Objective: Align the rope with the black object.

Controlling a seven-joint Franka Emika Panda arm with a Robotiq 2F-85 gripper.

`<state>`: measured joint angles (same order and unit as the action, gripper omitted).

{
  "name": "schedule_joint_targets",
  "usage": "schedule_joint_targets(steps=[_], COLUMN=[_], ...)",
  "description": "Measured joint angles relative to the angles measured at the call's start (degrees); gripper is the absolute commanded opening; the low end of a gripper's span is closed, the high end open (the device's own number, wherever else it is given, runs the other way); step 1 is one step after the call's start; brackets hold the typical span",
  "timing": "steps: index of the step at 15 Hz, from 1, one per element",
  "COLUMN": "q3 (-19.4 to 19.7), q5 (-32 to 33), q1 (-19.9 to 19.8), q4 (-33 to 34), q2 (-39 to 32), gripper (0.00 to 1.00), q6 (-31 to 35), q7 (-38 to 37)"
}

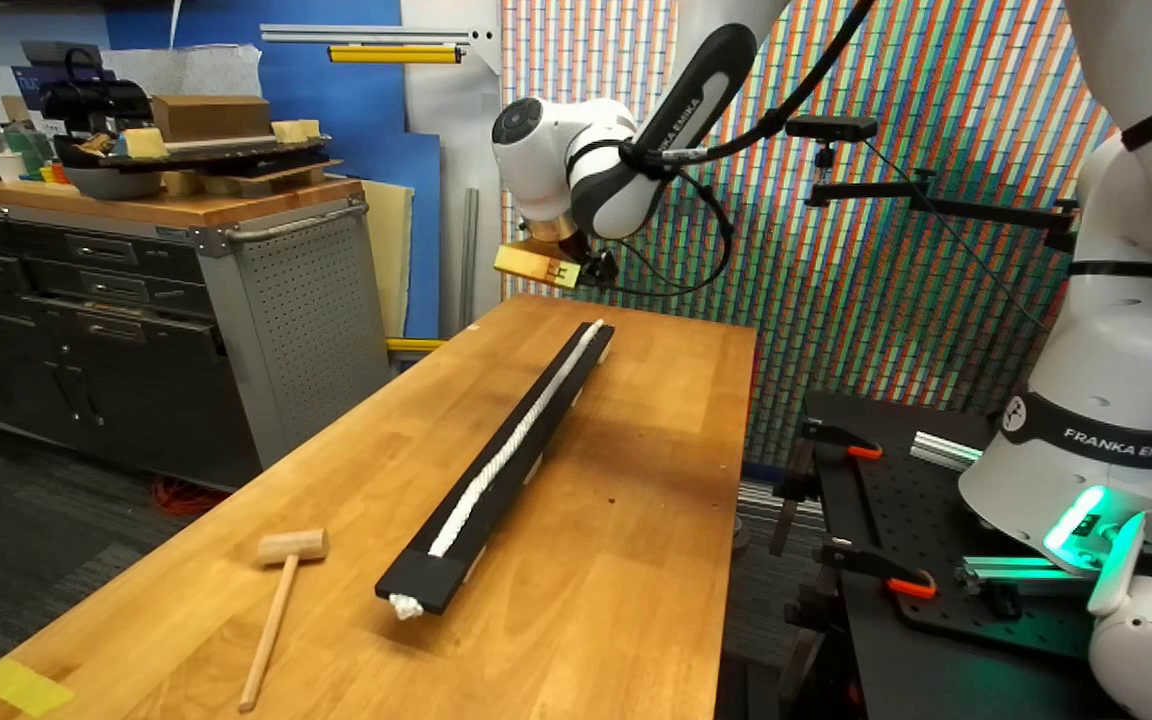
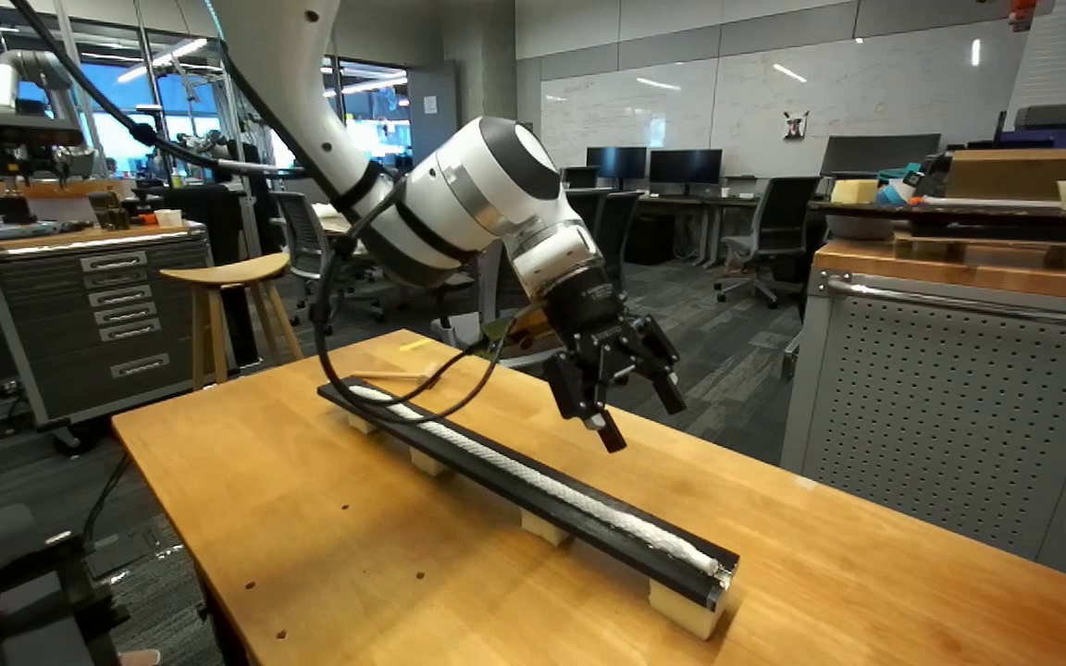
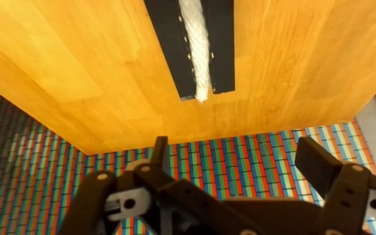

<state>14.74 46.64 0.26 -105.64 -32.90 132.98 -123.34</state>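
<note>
A white rope [image 1: 511,445] runs lengthwise along the black object [image 1: 426,575], a long straight bar on the table. In the wrist view, the rope [image 3: 199,49] sits in a slot down the middle of the black object [image 3: 222,49], and its frayed tip pokes slightly past the bar's end. A short black stretch covers the rope at the opposite end, with a white tuft below it. My gripper [image 2: 641,418] hangs above the table beside the bar, apart from it. Seen from the wrist, the gripper [image 3: 233,143] is open, with nothing between its fingers.
Pale blocks [image 2: 686,606] prop the bar above the wooden table [image 1: 636,560]. A wooden mallet [image 1: 281,590] and a strip of yellow tape [image 1: 24,686] lie on the tabletop. In an exterior view, arm cables [image 2: 473,398] loop in front of the bar. A grey cabinet [image 1: 291,330] stands nearby.
</note>
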Motion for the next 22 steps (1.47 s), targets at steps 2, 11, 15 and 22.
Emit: schedule_joint_targets(steps=[2,11,15,22], q3=[-1.08,-1.22,-1.11,-2.58], q5=[-6.80,-32.54,-41.62,-57.04], q1=[-0.36,-2.24,-4.60,-6.05], q4=[0.05,0.08,-0.77,-2.79], q2=[1.68,4.91,4.91,5.77], gripper=[1.00,1.00,1.00,1.00], q6=[-3.27,-6.78,-6.65,-0.69], q7=[0.63,-0.76,-2.52,-5.51])
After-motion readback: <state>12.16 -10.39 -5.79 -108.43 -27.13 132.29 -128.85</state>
